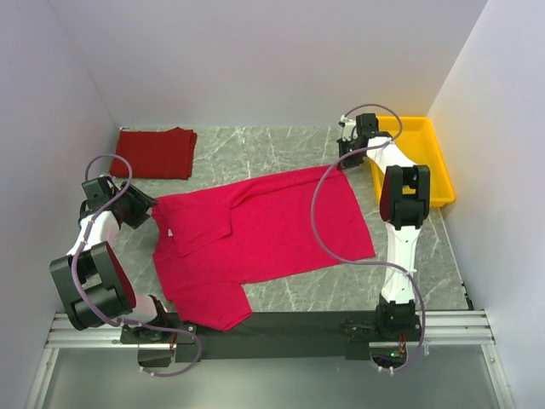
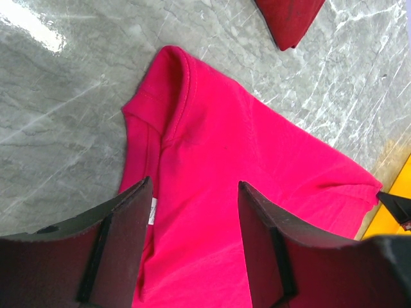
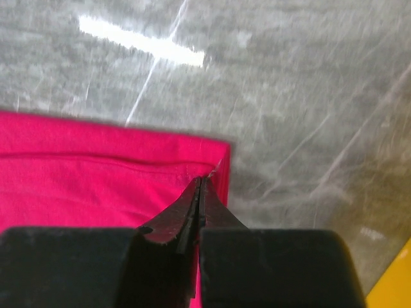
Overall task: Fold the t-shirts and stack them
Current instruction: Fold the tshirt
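Clamps right gripper [image 3: 200, 185] on just the crimson t-shirt [image 3: 90, 186] corner by the table [image 1: 255, 145] far edge, left gripper [image 2: 194, 186] open above cloth; risks slipping under pull.

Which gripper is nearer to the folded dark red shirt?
Left. The left gripper hangs open in front of the dark red shirt; the right gripper is away by the yellow tray, pinching a corner of the bright shirt.

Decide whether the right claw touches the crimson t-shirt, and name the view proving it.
Touching. The right wrist view shows the right claw shut on a corner of the crimson t-shirt, puckering it.
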`<action>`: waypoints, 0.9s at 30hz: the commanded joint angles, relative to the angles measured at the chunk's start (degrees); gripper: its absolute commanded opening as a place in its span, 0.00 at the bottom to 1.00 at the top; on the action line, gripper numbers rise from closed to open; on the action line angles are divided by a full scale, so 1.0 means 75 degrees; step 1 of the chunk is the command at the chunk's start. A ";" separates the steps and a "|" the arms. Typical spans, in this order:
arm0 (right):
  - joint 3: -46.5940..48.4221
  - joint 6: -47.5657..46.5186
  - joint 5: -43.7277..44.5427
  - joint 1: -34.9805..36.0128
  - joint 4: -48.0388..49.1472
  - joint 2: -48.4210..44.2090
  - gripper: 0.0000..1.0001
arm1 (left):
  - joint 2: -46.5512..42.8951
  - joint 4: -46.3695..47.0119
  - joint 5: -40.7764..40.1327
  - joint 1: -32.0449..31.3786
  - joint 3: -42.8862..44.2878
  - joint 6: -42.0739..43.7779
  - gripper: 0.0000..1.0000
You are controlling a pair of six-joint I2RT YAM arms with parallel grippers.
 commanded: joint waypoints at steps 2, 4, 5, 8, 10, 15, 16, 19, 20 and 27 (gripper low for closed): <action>-0.0620 -0.0166 0.0155 -0.0032 0.0645 -0.1111 0.00 | -0.0165 0.0190 0.0181 0.0074 -0.0084 0.0137 0.61; -0.0913 -0.0189 0.0167 -0.0021 0.0844 -0.1393 0.00 | -0.0165 0.0202 0.0204 0.0086 -0.0096 0.0137 0.61; -0.0995 -0.0201 0.0167 -0.0032 0.0892 -0.1476 0.00 | -0.0177 0.0202 0.0216 0.0075 -0.0096 0.0137 0.61; -0.1218 -0.0224 0.0144 -0.0032 0.1009 -0.1629 0.00 | -0.0200 0.0191 0.0239 0.0086 -0.0084 0.0137 0.61; -0.1312 -0.0260 0.0109 -0.0032 0.0998 -0.1676 0.00 | -0.0212 0.0179 0.0239 0.0098 -0.0096 0.0149 0.61; -0.1721 -0.0493 -0.0020 -0.0032 0.1092 -0.1875 0.00 | -0.0271 0.0132 0.0251 0.0121 -0.0095 0.0184 0.61; -0.1792 -0.0541 -0.0043 -0.0032 0.1103 -0.1945 0.00 | -0.0271 0.0132 0.0251 0.0110 -0.0084 0.0196 0.61; -0.2061 -0.0810 -0.0032 -0.0032 0.1127 -0.2086 0.01 | -0.0294 0.0109 0.0263 0.0145 -0.0107 0.0231 0.61; -0.2120 -0.0880 -0.0009 -0.0055 0.1138 -0.2110 0.01 | -0.0306 0.0108 0.0274 0.0156 -0.0119 0.0231 0.61; -0.2636 -0.1349 0.0378 -0.0091 0.1337 -0.2344 0.01 | -0.0306 0.0062 0.0321 0.0168 -0.0096 0.0289 0.61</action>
